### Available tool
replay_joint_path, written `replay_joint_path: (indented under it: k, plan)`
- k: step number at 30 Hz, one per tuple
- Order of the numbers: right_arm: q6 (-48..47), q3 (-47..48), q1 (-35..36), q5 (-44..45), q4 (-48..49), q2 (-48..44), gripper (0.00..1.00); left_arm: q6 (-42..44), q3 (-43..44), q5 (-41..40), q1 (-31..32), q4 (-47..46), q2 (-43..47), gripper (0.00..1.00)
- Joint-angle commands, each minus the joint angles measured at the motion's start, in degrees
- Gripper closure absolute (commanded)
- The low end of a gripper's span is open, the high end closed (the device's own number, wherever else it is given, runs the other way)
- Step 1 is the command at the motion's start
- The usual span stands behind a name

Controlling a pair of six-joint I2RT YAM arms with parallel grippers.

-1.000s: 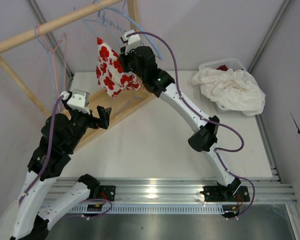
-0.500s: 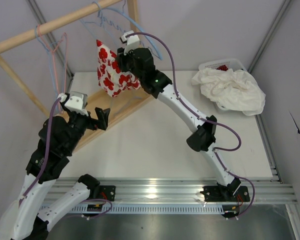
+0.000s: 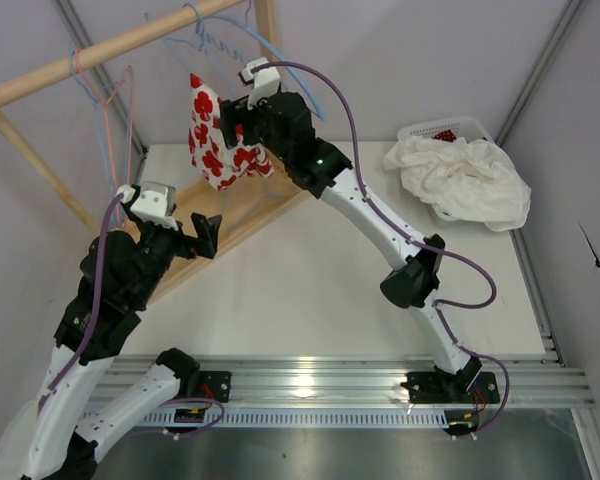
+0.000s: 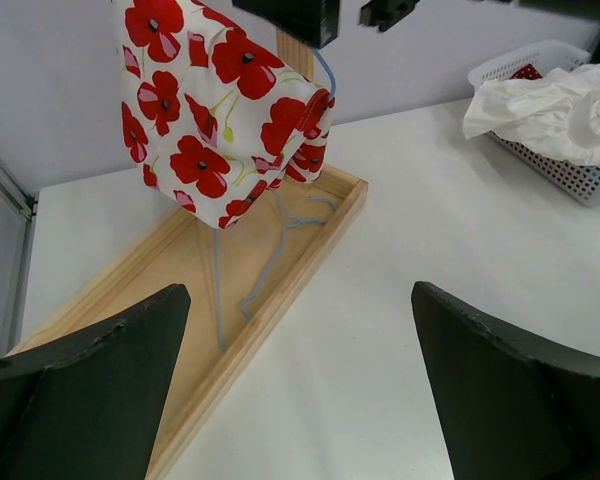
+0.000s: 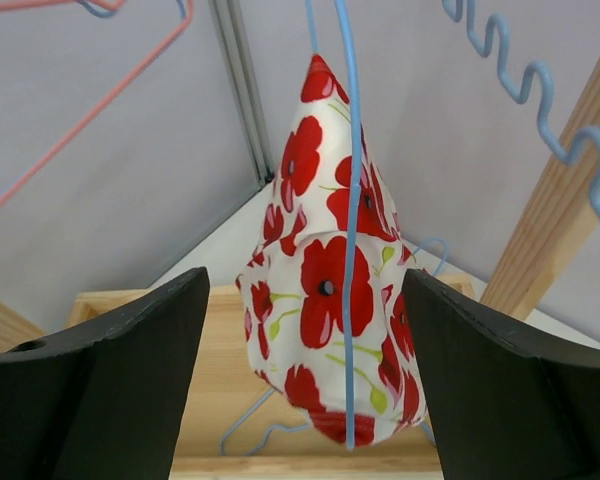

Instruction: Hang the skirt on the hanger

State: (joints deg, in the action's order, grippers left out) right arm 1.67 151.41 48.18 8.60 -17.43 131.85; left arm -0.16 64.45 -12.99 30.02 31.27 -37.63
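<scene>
The skirt (image 5: pixel 325 290) hangs draped on the blue hanger (image 5: pixel 351 230) under the rail (image 3: pixel 110 48), above the wooden base (image 4: pixel 195 270). The right gripper (image 5: pixel 305 330) is spread on either side of the skirt, not pinching it. The left gripper (image 4: pixel 300 330) is spread wide and holds nothing. A pink hanger (image 3: pixel 120 110) hangs nearby. A basket (image 3: pixel 420 130) of white cloth (image 3: pixel 470 180) sits well apart.

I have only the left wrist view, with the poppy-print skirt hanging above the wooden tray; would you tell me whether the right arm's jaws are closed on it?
Observer: No; the right wrist view shows the right jaws open, with the skirt between them.
Operator: Thank you. Is it on a hanger?
Observer: Yes, a blue hanger wire runs down its front in that view.
Operator: Is another hanger free?
Observer: From above, a pink hanger hangs bare on the wooden rail, to the left of the skirt in that view.
</scene>
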Motion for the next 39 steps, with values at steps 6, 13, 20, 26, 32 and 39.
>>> replay_joint_path:
  k: [6,13,20,26,32,39]
  plan:
    - [-0.5,-9.6,1.6,0.4,-7.7,-19.6,0.01,-5.7,0.5,0.2,-0.3,-2.2,-3.2,0.0]
    - [3.8,-37.9,0.0,4.7,-11.1,-40.0,0.01,-10.2,0.8,5.7,-0.7,-1.0,-4.4,0.01]
    - [13.3,-72.9,-6.3,11.1,-5.1,-68.1,0.01,-18.6,-6.9,9.9,-0.8,-2.0,-3.7,0.0]
    - [20.4,-98.8,-7.3,16.6,-3.0,-84.5,0.01,-25.9,-18.2,8.3,-0.7,-1.2,-0.6,0.01]
    - [25.4,-116.8,-7.1,7.5,9.0,-93.3,0.01,-31.8,-27.3,5.1,-0.8,-5.5,5.2,0.0]
    - [23.4,-120.6,-7.0,11.6,13.9,-93.0,0.01,-32.8,-29.2,0.6,-0.8,-4.1,10.5,0.01]
